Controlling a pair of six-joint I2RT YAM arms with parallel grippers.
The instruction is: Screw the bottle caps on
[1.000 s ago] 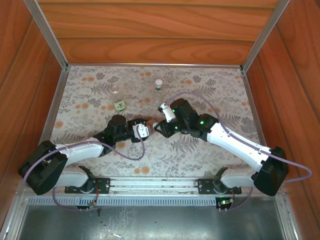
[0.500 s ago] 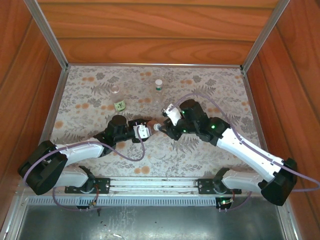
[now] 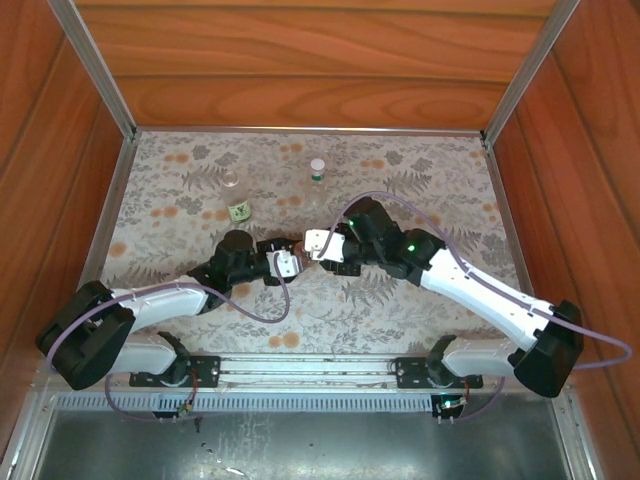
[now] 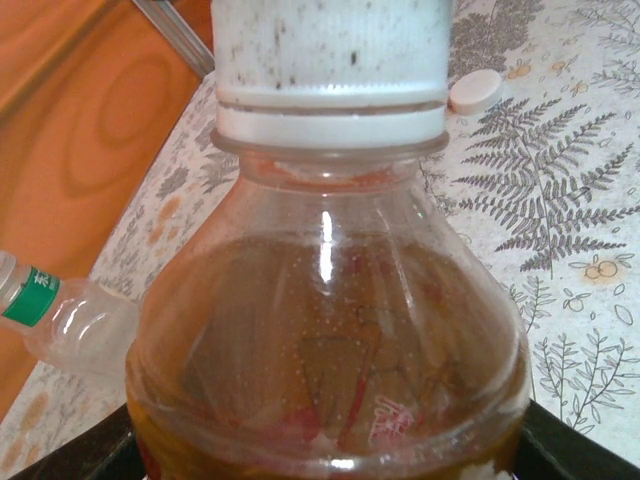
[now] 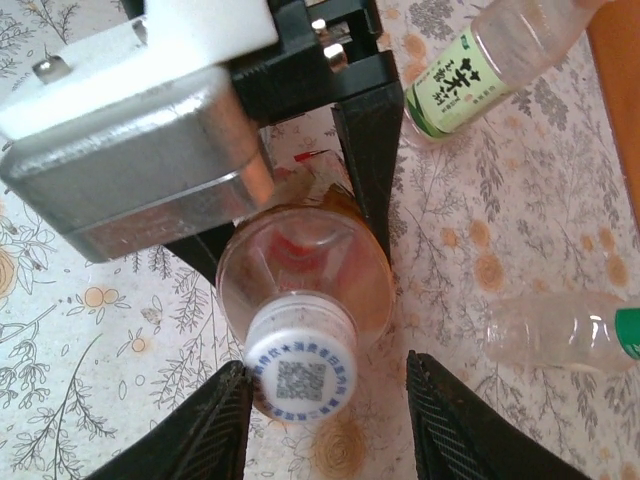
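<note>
wood-panelled walls (image 3: 300, 60) box in a fern-print mat (image 3: 430, 180) with three bottles and three white caps. the left gripper (image 5: 295, 250) is clamped on the amber bottle (image 4: 325, 330), which wears the qr-printed cap (image 5: 300, 378). the right gripper (image 5: 330, 410) stands spread either side of that cap, grasping nothing, one finger clear of it. the green-label bottle (image 5: 460, 85) stands on the mat nearby. the clear bottle (image 3: 317, 174) farther back carries the far cap (image 3: 317, 164). the loose cap (image 4: 475, 90) rests on the mat.
</note>
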